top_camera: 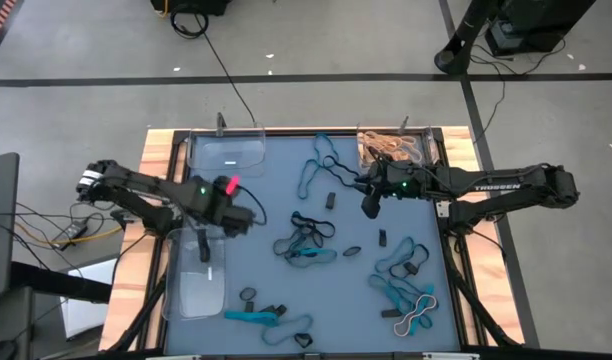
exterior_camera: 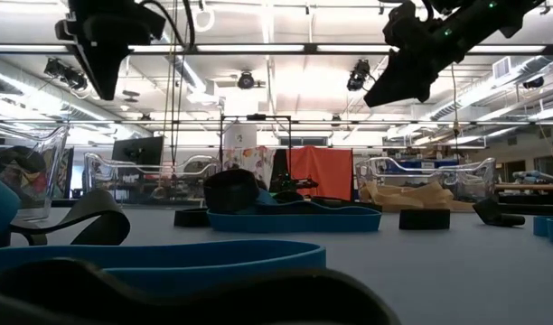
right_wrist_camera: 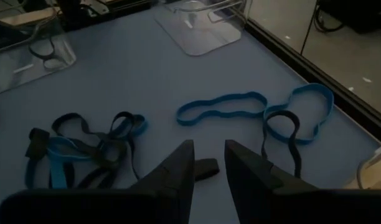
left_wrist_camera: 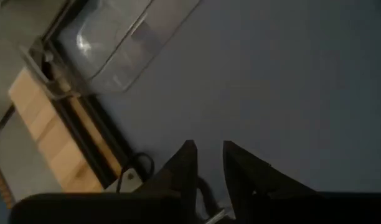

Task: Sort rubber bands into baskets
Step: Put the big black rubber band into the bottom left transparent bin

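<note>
Only the high view takes in the whole blue mat (top_camera: 286, 190) at once: three clear baskets sit along its edges, one at the far left corner (top_camera: 226, 150), one at the near left side (top_camera: 198, 280) holding a black band or two, and one at the far right corner (top_camera: 391, 146) heaped with tan bands (top_camera: 386, 148). The low view instead shows both grippers raised well above the mat, with a teal band (exterior_camera: 285, 219) and short black bands lying flat in front of the far baskets.

The loose rubber bands are thin, limp loops in teal, black and tan, scattered over the mat's middle and right half; some are tangled, like the black-and-teal cluster (top_camera: 306, 238) near the mat's centre.

The left gripper (top_camera: 248, 215) hangs over the mat's left part, just off the near left basket; its fingers (left_wrist_camera: 184, 168) stand slightly apart with nothing between them.

The right gripper (top_camera: 369, 205) hovers beside the far right basket. In its wrist view the fingers (right_wrist_camera: 181, 165) are narrowly parted and empty, with a small black band (right_wrist_camera: 206, 168) on the mat right below them and a long teal loop (right_wrist_camera: 221, 107) just beyond.
</note>
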